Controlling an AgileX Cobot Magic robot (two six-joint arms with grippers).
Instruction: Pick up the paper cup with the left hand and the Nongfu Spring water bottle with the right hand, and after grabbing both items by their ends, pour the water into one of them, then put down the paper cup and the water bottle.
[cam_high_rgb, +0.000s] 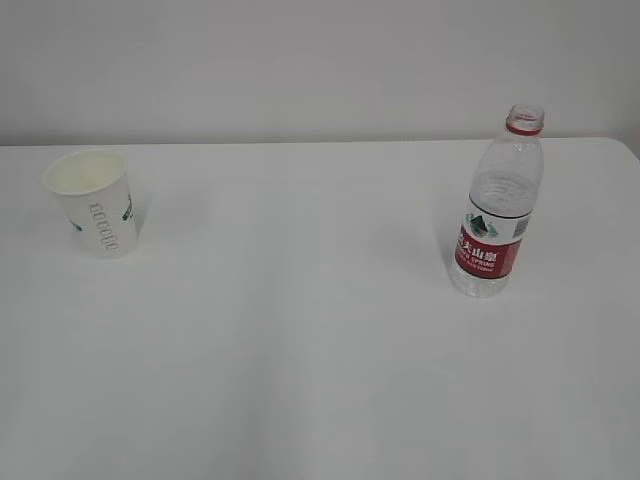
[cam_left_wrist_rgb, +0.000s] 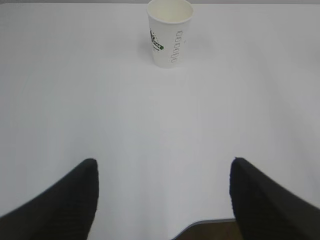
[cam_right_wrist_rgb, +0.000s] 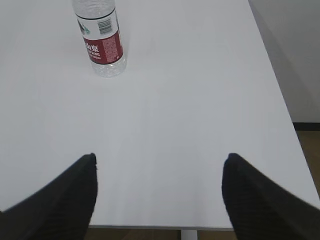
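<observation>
Approach comes first: left end effector (cam_left_wrist_rgb: 162, 197) and right end effector (cam_right_wrist_rgb: 157, 192), both wide open and empty, should advance squarely toward paper cup (cam_left_wrist_rgb: 170, 32) and Nongfu Spring water bottle (cam_right_wrist_rgb: 102, 42) on the desk (cam_high_rgb: 320, 330).

Bright, even, soft light; faint shadows; slightly hazy pictures
</observation>
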